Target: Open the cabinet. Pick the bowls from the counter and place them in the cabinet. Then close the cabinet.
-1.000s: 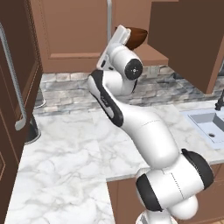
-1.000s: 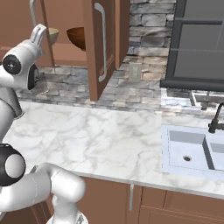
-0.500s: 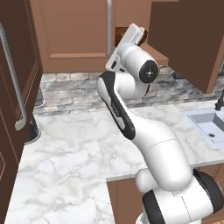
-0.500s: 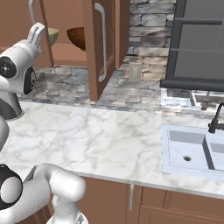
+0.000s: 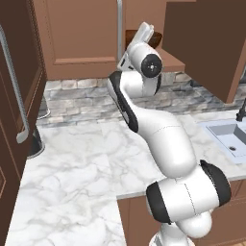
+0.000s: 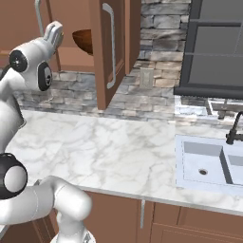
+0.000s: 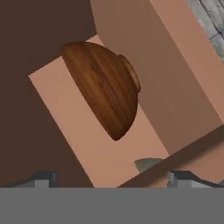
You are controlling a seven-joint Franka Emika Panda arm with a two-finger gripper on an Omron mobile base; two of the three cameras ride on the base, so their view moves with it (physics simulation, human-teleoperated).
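The cabinet (image 6: 71, 59) has its right door (image 6: 111, 47) swung open and its left door (image 5: 81, 38) shut. A dark reddish-brown wooden bowl (image 7: 105, 87) rests on the cabinet shelf (image 6: 83, 40). My gripper (image 7: 113, 177) is open just in front of this bowl, a short way back from it, with nothing between its fingers. In the base views the gripper (image 5: 146, 30) (image 6: 56, 29) is raised at the cabinet opening, pointing in. A small pale sliver (image 7: 148, 164) shows near the right fingertip; I cannot tell what it is.
The white marble counter (image 5: 72, 168) (image 6: 109, 147) runs below the cabinet. A sink (image 6: 209, 163) with a dark faucet (image 6: 235, 128) lies at the right. A black-framed unit (image 6: 218, 42) hangs above it. A dark tall door (image 5: 14, 96) stands at the left.
The jaws have widened a little. The wrist and forearm have swung to the right in the left base view. The brown bowl has stayed on the shelf.
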